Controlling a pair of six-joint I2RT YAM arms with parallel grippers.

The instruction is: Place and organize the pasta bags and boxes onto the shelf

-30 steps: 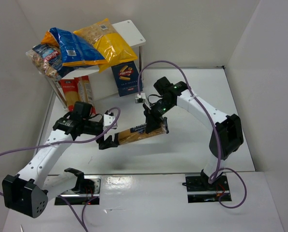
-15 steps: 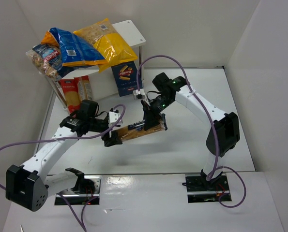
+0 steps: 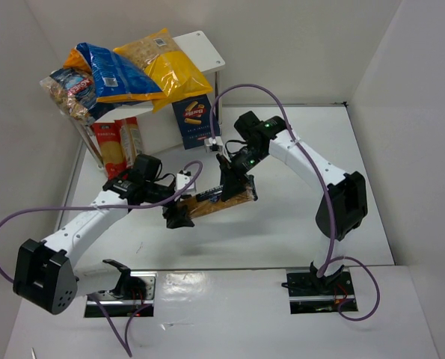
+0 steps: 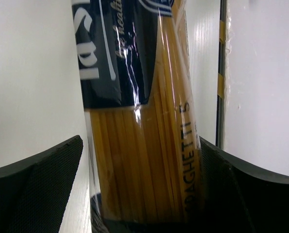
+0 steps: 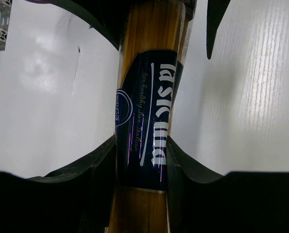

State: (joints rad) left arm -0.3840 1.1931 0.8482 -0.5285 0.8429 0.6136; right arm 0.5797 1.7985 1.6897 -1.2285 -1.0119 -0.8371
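A long clear spaghetti pack (image 3: 211,202) with a dark-blue label is held off the table at the middle. My right gripper (image 3: 235,187) is shut on its labelled part (image 5: 146,126). My left gripper (image 3: 182,215) is open and straddles the pack's other end (image 4: 134,145); the right finger touches it and the left finger stands clear. The white shelf (image 3: 205,46) stands at the back left. A blue bag (image 3: 117,71), a yellow bag (image 3: 166,63) and a clear bag (image 3: 69,91) lie on top. Two red-labelled spaghetti packs (image 3: 111,146) stand below. A dark blue carton (image 3: 194,120) stands by its right leg.
White walls close in the table at the back, left and right. My right wrist camera is by the carton. Purple cables (image 3: 237,93) loop over both arms. The arm bases (image 3: 315,288) sit at the near edge.
My left gripper has moved right and forward, and its jaws are now round the pack's free end. My right gripper has kept its hold and shifted the pack slightly back.
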